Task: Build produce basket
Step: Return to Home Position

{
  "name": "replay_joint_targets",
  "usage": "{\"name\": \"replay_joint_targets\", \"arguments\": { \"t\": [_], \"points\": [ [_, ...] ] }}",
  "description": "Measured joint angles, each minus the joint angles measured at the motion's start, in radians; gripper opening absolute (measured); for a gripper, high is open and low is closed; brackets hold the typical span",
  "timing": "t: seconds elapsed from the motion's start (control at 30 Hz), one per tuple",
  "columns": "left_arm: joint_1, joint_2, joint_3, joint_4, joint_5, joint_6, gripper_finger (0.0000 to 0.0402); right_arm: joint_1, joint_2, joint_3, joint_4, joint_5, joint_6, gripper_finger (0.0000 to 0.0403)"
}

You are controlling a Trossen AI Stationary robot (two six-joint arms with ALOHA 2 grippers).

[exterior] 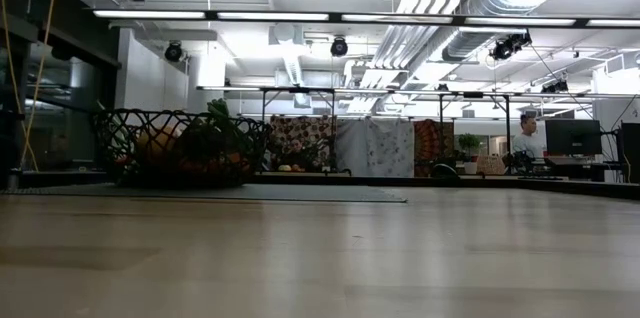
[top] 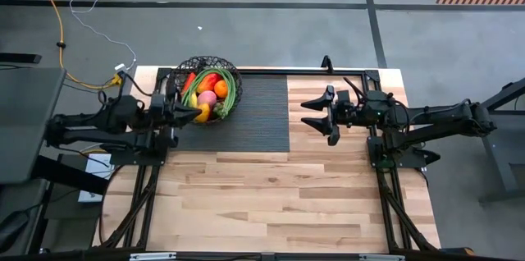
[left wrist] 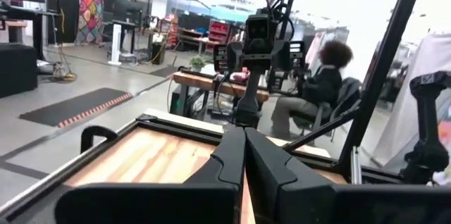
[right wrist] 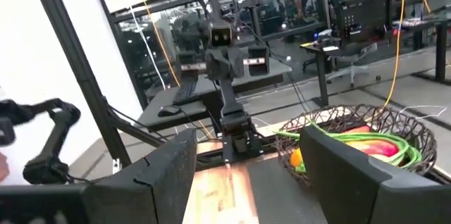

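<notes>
The black wire basket [top: 209, 89] stands on the far left part of a dark mat, and also shows in the low view [exterior: 180, 143] and the right wrist view [right wrist: 363, 129]. The produce [top: 211, 90] lies piled inside it: a red pepper, an orange, a pink fruit, a yellow piece and long green stalks. My left gripper [top: 182, 107] is shut and empty, raised beside the basket's left rim; its fingers are closed together [left wrist: 244, 155]. My right gripper [top: 321, 114] is open and empty, raised over the bare wood just right of the mat.
The dark mat [top: 258, 117] covers the far middle of the wooden table [top: 271, 199]. Black frame bars run along the far edge [top: 328, 68]. Both arms show high up in the low view. People sit in the room beyond [left wrist: 324, 86] [exterior: 525, 136].
</notes>
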Motion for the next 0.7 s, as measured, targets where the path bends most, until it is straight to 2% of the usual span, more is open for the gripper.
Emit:
{"name": "replay_joint_targets", "arguments": {
  "t": [0.2,0.4,0.7],
  "points": [
    [0.0,-0.13,-0.168,0.09,0.0,-0.064,0.0,0.0,0.0,0.0,-0.001,0.0,0.064,0.0243],
    [0.0,-0.207,-0.311,0.212,0.0,-0.139,0.0,0.0,0.0,0.0,-0.021,0.0,0.001,0.0243],
    [0.0,-0.291,-0.448,0.265,-0.008,-0.179,0.0,0.0,0.0,0.0,-0.046,0.008,0.023,0.0243]
  ]
}}
